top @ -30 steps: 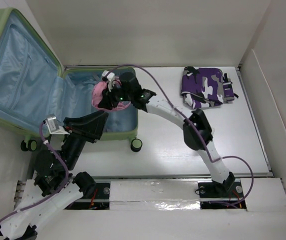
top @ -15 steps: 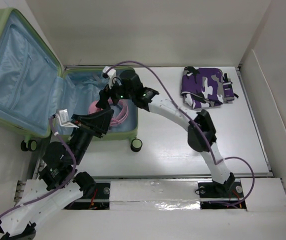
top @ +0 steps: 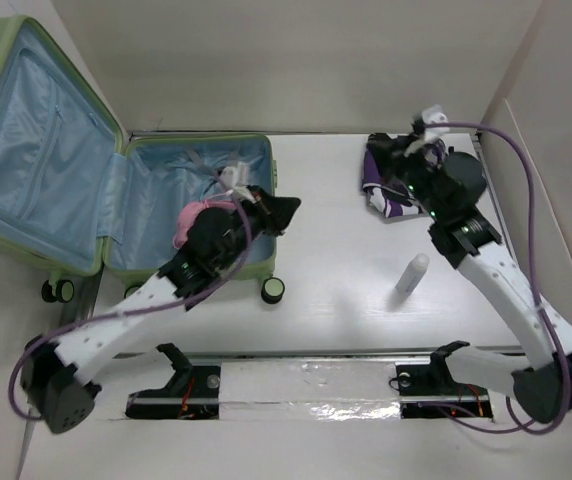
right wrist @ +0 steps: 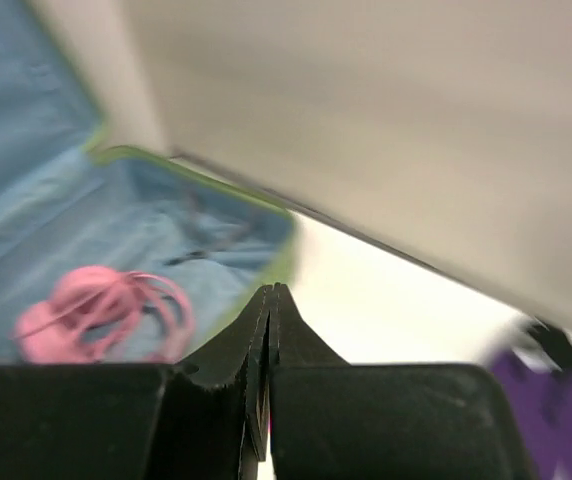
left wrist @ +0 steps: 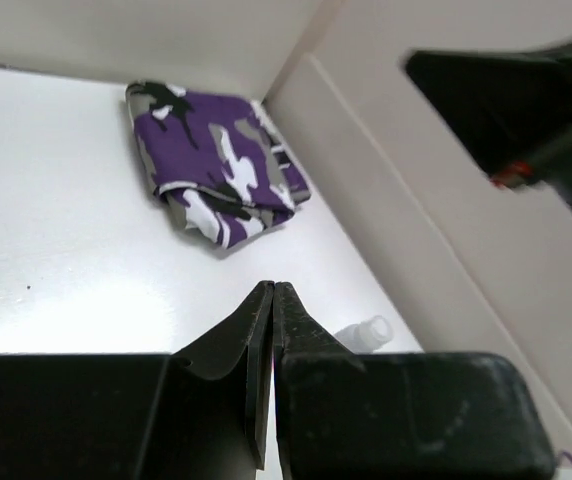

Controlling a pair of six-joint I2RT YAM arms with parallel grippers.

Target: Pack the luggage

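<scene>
The luggage, a light green suitcase with pale blue lining, lies open at the left, its lid leaning on the wall. A pink bundle of cord-like loops lies in its base. It also shows in the right wrist view, on the lining of the luggage. My left gripper is shut and empty, just past the suitcase's right rim. My right gripper is shut and empty above the folded purple camouflage cloth, which also shows in the left wrist view.
A small white bottle stands on the white table right of centre, seen lying low in the left wrist view. Pale walls close in the table at the back and right. The suitcase wheels stick out at its near side.
My right arm has swung from over the suitcase to the purple cloth, leaving the pink bundle inside. My left arm has reached right, over the suitcase rim. The bottle is uncovered.
</scene>
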